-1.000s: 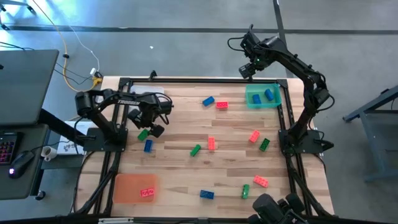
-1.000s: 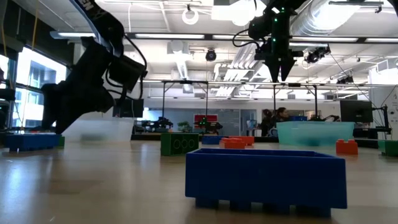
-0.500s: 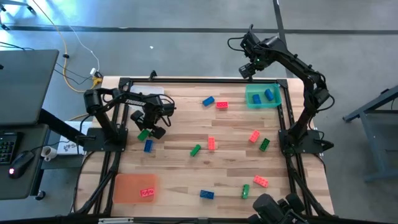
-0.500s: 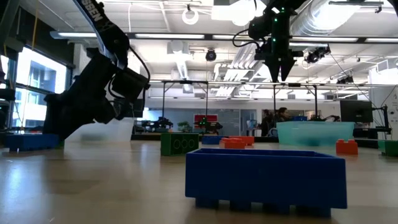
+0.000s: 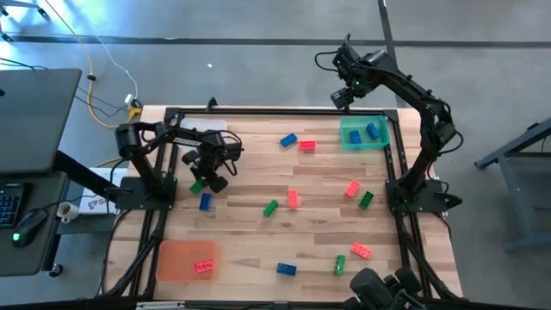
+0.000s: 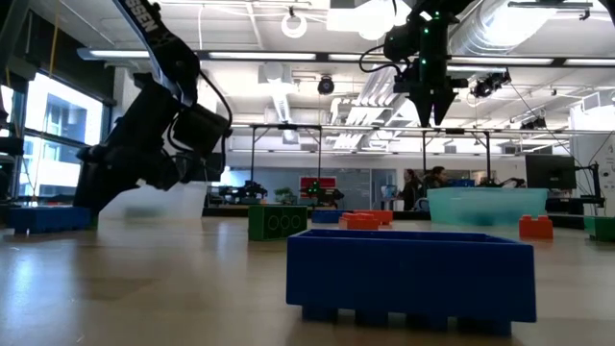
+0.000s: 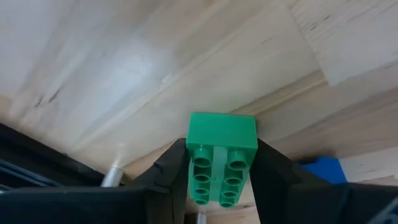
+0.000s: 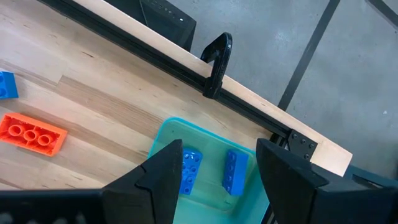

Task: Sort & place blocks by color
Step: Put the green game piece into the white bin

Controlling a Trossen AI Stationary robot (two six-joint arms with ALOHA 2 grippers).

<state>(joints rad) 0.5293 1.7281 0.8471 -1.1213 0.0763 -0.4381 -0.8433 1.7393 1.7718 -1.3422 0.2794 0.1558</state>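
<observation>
Left pincer (closed) around green block

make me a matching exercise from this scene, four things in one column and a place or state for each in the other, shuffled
Things:
1. left pincer
2. right pincer
3. orange tray
4. teal tray

Places or states:
A. holds two blue blocks
B. holds one red block
C. shut on a green block
D. open, above the teal tray

Pairs: 1-C, 2-D, 3-B, 4-A

Left tool is black with a bright green block between its fingers, over a pale wood-grain worktop; a blue block sits just beside it.
</observation>
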